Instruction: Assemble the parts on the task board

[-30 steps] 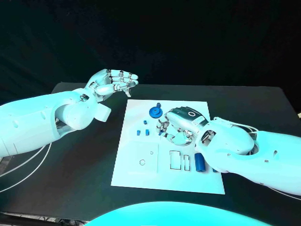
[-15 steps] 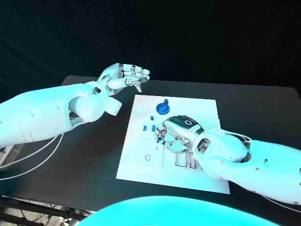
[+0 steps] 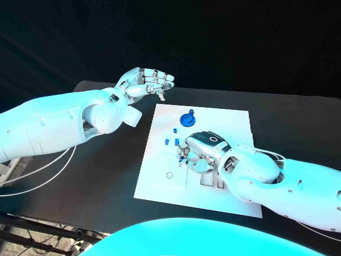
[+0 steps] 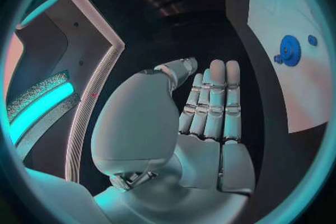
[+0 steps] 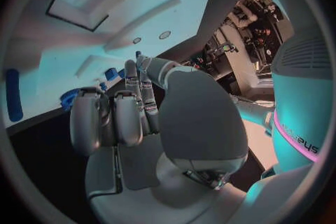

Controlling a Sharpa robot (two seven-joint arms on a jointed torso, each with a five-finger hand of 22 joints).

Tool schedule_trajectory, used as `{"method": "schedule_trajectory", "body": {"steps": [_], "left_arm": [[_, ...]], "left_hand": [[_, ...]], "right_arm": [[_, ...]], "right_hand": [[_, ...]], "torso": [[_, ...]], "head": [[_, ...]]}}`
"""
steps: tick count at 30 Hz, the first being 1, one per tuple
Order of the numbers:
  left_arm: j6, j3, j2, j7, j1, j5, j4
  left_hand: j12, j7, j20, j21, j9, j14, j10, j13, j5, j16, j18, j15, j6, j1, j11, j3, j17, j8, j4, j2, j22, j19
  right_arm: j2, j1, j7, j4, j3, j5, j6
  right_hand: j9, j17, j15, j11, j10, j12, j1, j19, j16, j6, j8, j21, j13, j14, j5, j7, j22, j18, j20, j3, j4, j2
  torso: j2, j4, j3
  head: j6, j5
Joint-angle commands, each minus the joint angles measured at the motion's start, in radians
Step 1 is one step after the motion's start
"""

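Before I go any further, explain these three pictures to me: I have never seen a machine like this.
This is a robot with two white arms, each ending in a silver many-fingered hand, working at a black table.

The square picture comes from a camera on the robot's head, looking down. The two round pictures come from fisheye cameras at the wrists, each looking past its own hand, so straight edges bend.

On the table lies the white task board, a flat plate with cut-out slots. On it sit small blue parts: a round blue gear near the far edge and several small blue pegs below it.

The left hand is raised above the table's far left corner, fingers nearly straight, holding nothing. The right hand is down on the board among the pegs; it seems to grip one.
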Motion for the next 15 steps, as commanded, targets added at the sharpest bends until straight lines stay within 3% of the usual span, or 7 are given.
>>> {"method": "schedule_trajectory", "body": {"steps": [1,15], "left_arm": [[0.011,0.001,0.002,0.002,0.001,-0.002,0.001],[0.014,0.001,0.003,0.001,0.001,-0.005,0.001]], "left_hand": [[0.006,0.011,0.004,-0.007,-0.001,-0.008,-0.006,-0.001,0.003,-0.003,0.006,0.0,-0.008,-0.004,-0.001,0.0,-0.002,-0.006,-0.006,0.006,-0.001,-0.006],[0.006,0.011,0.004,-0.007,-0.001,-0.008,-0.006,-0.001,0.003,-0.003,0.006,0.0,-0.008,-0.004,-0.001,0.0,-0.002,-0.006,-0.006,0.006,-0.001,-0.006]], "right_arm": [[0.002,-0.001,0.007,-0.001,-0.001,-0.008,0.04],[0.005,-0.002,-0.005,0.001,-0.004,-0.016,0.078]], "right_hand": [[0.001,0.001,-0.005,-0.045,0.049,-0.002,-0.008,0.031,-0.001,0.005,0.001,-0.002,0.002,0.038,0.004,0.001,0.206,-0.018,-0.005,-0.002,-0.005,0.005],[0.001,0.002,-0.004,-0.045,0.05,-0.003,-0.01,0.031,0.0,0.004,0.001,-0.001,0.002,0.038,0.003,0.001,0.206,-0.018,-0.004,-0.002,-0.006,0.006]], "torso": [[0.0,-0.0004,0.0],[0.0,0.0008,-0.0002]], "head": [[-0.001,0.0],[-0.001,-0.003]]}}
